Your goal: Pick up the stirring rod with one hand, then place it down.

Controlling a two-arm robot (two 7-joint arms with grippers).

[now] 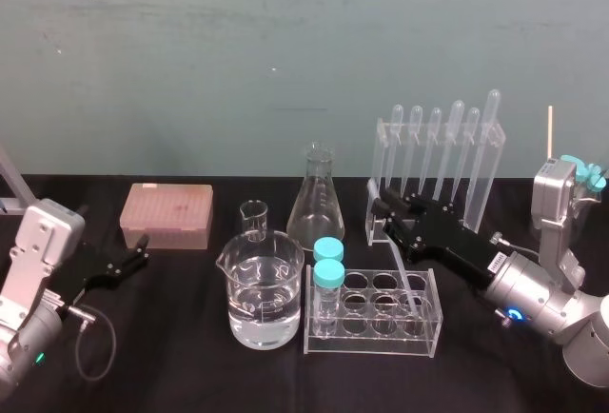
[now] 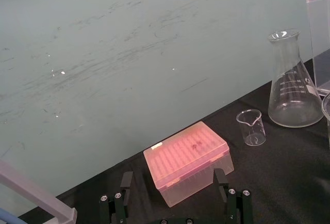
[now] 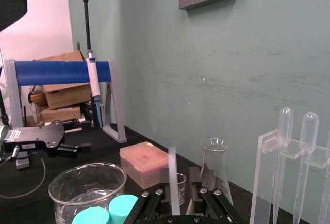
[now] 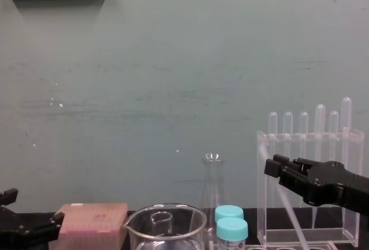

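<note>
Black cloth covers the tabletop (image 1: 190, 356), and from where I stand the right tool (image 1: 383, 219) is the one at work, reaching in low just in front of the tall clear pipette rack (image 1: 438, 161). Right below its tip sits the clear tube rack (image 1: 376, 313), with the water beaker (image 1: 262, 289) off to its inner side. The left tool (image 1: 136, 256) rests far across the tabletop by the pink tip box (image 1: 166, 215), with its fingers spread wide and nothing between them.

The right tool's fingers (image 3: 154, 201) are opening around the stirring rod (image 1: 403, 275). It runs from between them slanting down over the tube rack. Whether its lower end touches a well I can't tell.

To my eye the rod is very light and stiff, smooth enough to slide in a loose pinch, and probably brittle. The fingers seem to be near the upper end, so most of its length hangs below as a lever that would swing or twist. A gentle, square pinch nearer the middle would steady it better. Its free end is close to the tube rack, so I'd lift it clear before moving sideways, then lay it low and flat, since it will likely roll
</note>
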